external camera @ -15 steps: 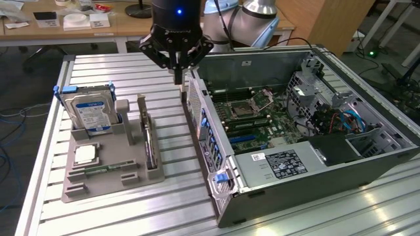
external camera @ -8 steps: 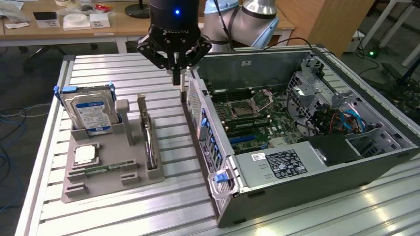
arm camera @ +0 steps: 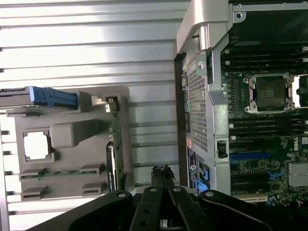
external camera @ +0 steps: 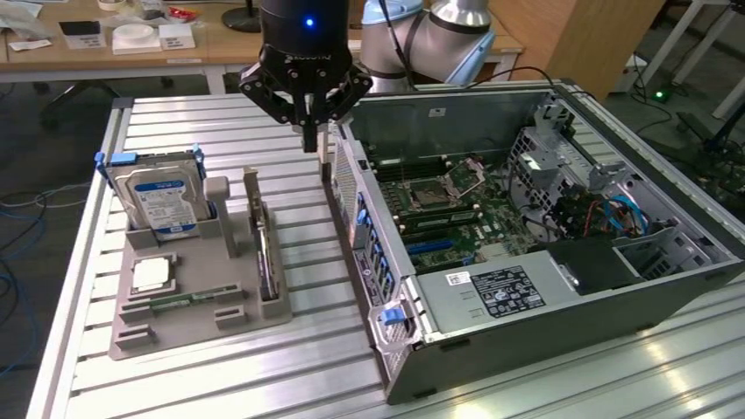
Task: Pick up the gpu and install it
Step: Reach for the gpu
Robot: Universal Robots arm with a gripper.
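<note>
— How is the gripper [external camera: 310, 140] found?

— It is seen fully closed, the fingers pressed together and nothing clasped between them. It is held above the slatted aluminium table [external camera: 233, 375], over the gap between the grey parts holder [external camera: 174, 336] and the open computer case [external camera: 390, 262], just beside the case's rear wall.

— And where is the gpu [external camera: 267, 257] kept?

— It is stood on edge in a slot of the holder, along the side nearest the case. It is not touched by the gripper, which is seen well apart from it.

— What else is held there?

— A hard drive [external camera: 163, 205] with a blue-and-white label is stood upright at the holder's far end in the exterior view. A processor chip [external camera: 152, 275] is laid flat, and a memory stick [external camera: 174, 302] is laid in a groove just beside it.

— And the case?

— It is laid on its side, opened upward, and the motherboard [external camera: 454, 205] is exposed inside.
</note>
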